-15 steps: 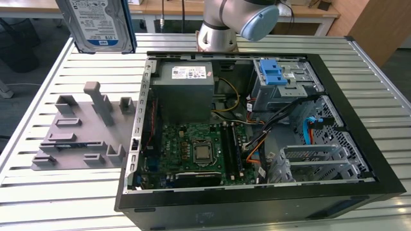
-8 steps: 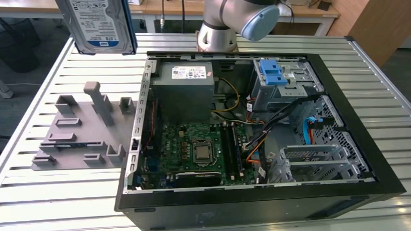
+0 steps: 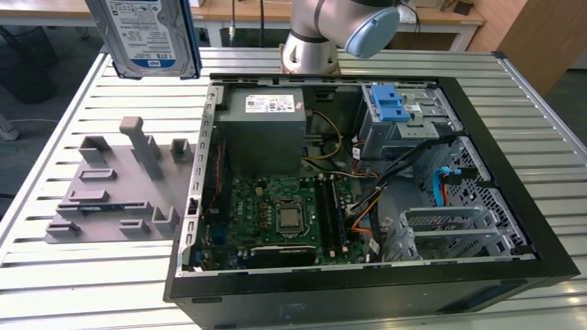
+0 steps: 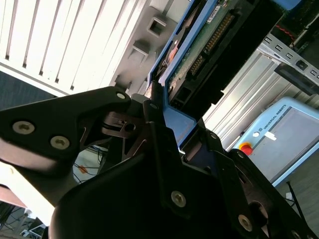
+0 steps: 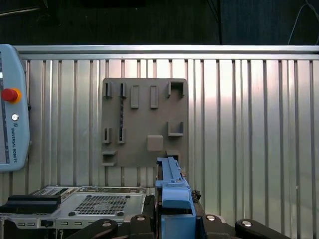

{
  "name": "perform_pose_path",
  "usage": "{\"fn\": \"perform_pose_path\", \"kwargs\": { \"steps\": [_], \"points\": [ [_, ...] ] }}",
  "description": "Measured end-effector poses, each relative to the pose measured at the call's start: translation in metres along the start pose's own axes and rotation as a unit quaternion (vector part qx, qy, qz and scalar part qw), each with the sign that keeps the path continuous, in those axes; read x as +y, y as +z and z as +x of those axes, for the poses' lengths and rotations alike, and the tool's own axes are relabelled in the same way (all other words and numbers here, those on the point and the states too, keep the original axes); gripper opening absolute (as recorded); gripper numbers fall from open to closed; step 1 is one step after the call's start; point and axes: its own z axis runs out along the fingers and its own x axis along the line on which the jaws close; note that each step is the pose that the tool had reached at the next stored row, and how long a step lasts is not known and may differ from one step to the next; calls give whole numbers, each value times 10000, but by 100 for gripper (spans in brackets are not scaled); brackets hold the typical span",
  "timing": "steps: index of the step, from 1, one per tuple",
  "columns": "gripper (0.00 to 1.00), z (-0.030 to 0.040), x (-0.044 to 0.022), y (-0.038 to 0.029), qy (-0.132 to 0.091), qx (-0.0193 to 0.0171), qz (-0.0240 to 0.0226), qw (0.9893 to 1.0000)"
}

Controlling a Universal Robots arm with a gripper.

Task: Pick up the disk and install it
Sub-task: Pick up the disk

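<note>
The disk (image 3: 151, 34), a silver drive with a white-and-blue label in a blue bracket, hangs upright high above the table at the exterior view's upper left. It is lifted off the grey fixture plate (image 3: 115, 185) and left of the open computer case (image 3: 513, 227). In both wrist views my gripper (image 5: 174, 215) is shut on the disk's blue bracket (image 5: 172, 186). The second wrist view shows the disk's circuit-board underside (image 4: 209, 35) sticking out past the black fingers (image 4: 152, 107).
Inside the case sit a grey power-supply box (image 3: 266, 124), the motherboard (image 3: 284, 213) and a drive cage with blue latch tabs (image 3: 390, 103). The arm's base (image 3: 312, 41) stands behind the case. A teach pendant (image 5: 12, 109) lies on the slatted table (image 5: 249, 124).
</note>
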Motion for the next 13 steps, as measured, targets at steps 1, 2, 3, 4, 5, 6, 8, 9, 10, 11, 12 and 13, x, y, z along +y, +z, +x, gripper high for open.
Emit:
{"fn": "perform_pose_path", "kwargs": {
  "steps": [1,2,3,4,5,6,8,9,10,11,12,13],
  "points": [
    [36,0,0,0,0,0,0,10000],
    [36,0,-1,-1,0,0,-1,10000],
    [36,0,-2,-1,0,0,-1,10000],
    [36,0,-2,0,0,0,0,10000],
    [36,0,-2,0,0,0,0,10000],
    [36,0,-2,0,0,0,0,10000],
    [36,2,-3,0,-1,0,0,10000],
    [36,9,-4,0,-2,0,0,10000],
    [36,20,-3,0,-1,0,0,10000],
    [36,37,-3,0,-1,0,0,10000],
    [36,59,-4,1,-1,0,0,10000],
    [36,76,-4,1,-1,0,0,10000]
  ]
}}
